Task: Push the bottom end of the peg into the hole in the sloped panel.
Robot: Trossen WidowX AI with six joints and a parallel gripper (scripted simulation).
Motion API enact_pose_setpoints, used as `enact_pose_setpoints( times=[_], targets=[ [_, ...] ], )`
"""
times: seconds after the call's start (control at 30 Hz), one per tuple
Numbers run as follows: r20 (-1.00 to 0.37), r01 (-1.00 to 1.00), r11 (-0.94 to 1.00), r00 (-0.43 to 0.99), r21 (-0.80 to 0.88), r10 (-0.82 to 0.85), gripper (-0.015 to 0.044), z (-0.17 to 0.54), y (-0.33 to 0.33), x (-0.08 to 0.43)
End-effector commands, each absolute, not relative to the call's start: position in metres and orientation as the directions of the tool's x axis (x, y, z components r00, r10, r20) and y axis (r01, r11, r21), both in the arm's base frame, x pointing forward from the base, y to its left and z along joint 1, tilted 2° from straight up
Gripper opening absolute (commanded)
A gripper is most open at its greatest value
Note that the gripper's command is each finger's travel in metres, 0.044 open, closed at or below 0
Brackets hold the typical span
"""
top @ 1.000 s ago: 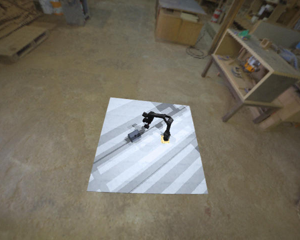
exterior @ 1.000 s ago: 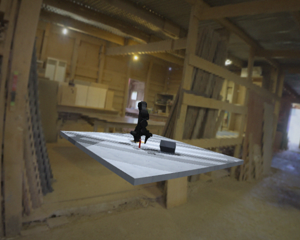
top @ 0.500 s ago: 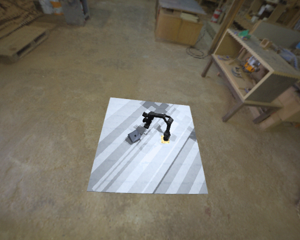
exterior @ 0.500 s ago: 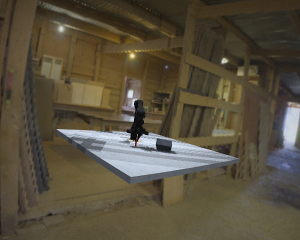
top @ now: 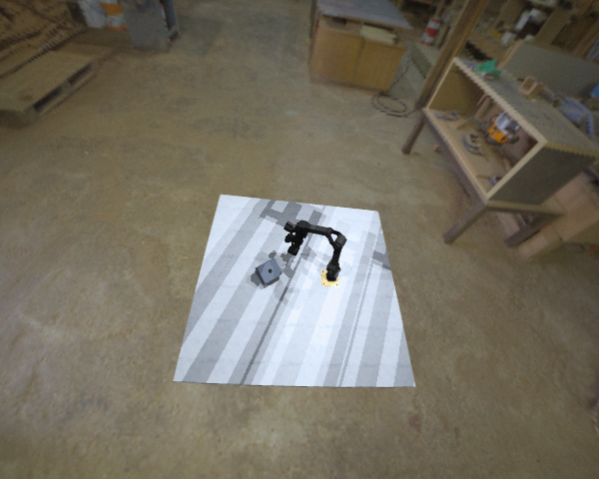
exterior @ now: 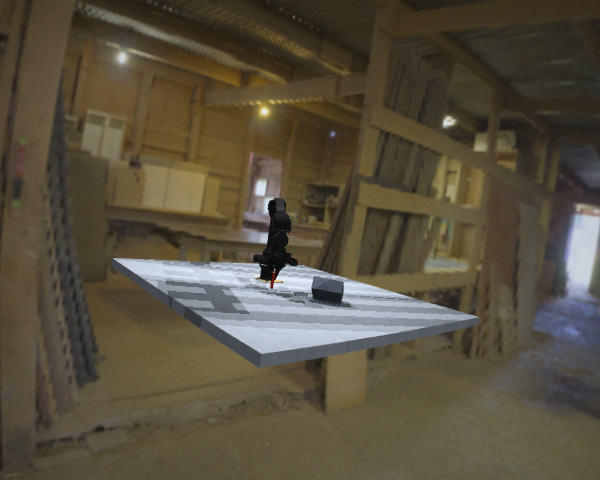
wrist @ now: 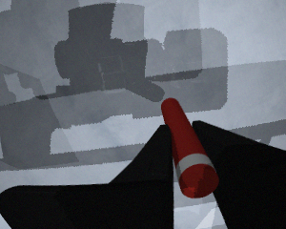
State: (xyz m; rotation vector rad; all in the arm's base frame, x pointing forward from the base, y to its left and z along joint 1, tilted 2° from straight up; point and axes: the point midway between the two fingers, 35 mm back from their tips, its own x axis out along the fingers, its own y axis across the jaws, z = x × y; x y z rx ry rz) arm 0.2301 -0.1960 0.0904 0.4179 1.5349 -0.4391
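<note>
The red round peg (wrist: 185,135) (exterior: 272,279) has a grey band near its top end and stands roughly upright. My gripper (wrist: 180,130) (exterior: 272,272) is shut on the peg, with one black finger on each side of it in the wrist view. In the top view the arm hides the peg. The grey block with the sloped panel (top: 264,274) (exterior: 327,290) sits on the table to one side of the gripper. The dark round hole (top: 270,270) shows in its face in the top view. The exterior view does not show the hole.
The arm's yellow base plate (top: 324,282) lies on the square table (top: 309,355) (exterior: 238,330). Striped shadows cross the table top. Workshop furniture stands around the table, away from the arm.
</note>
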Motion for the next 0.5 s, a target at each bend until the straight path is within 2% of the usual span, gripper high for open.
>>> enact_pose_setpoints(
  times=[0.0, 0.47],
  targets=[
    [-1.0, 0.521, 0.853, -0.006, -0.017, -0.016, 0.0, 0.106, -0.197, 0.232],
    [-1.0, 0.521, 0.853, -0.007, -0.019, -0.017, 0.0, 0.151, -0.196, 0.233]
  ],
)
